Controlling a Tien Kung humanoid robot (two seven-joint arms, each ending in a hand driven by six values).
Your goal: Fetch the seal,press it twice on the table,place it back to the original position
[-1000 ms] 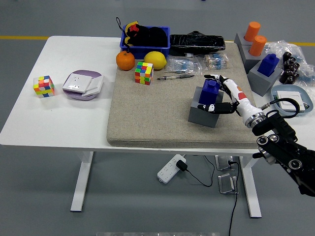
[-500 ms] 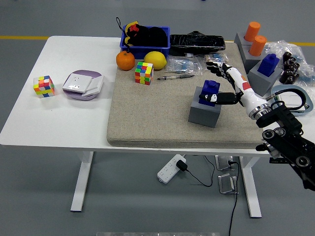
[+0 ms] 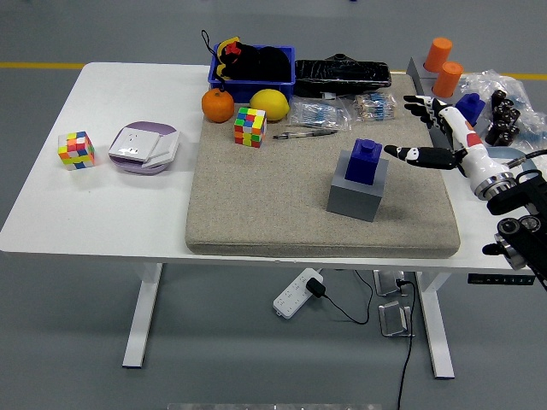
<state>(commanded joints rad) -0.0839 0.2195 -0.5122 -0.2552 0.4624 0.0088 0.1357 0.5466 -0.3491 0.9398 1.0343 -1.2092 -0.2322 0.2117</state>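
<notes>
A blue seal (image 3: 364, 160) stands upright on a grey block (image 3: 355, 195) on the beige mat (image 3: 256, 205), right of the mat's middle. My right hand (image 3: 432, 137) is open, fingers spread, to the right of the seal and clear of it, over the mat's right edge. It holds nothing. The left arm is out of view.
At the right stand grey blocks with two orange seals (image 3: 443, 68) and a second blue seal (image 3: 468, 107), partly behind my hand. A blue bin (image 3: 253, 73), orange (image 3: 217, 105), lemon (image 3: 269, 104), cube (image 3: 250, 126), pens and bags lie at the back. Another cube (image 3: 75, 150) and a purple box (image 3: 144, 147) sit left.
My right hand has let go of the blue seal on the grey block, opened, and drawn back to the right. The seal stays upright on the block.
</notes>
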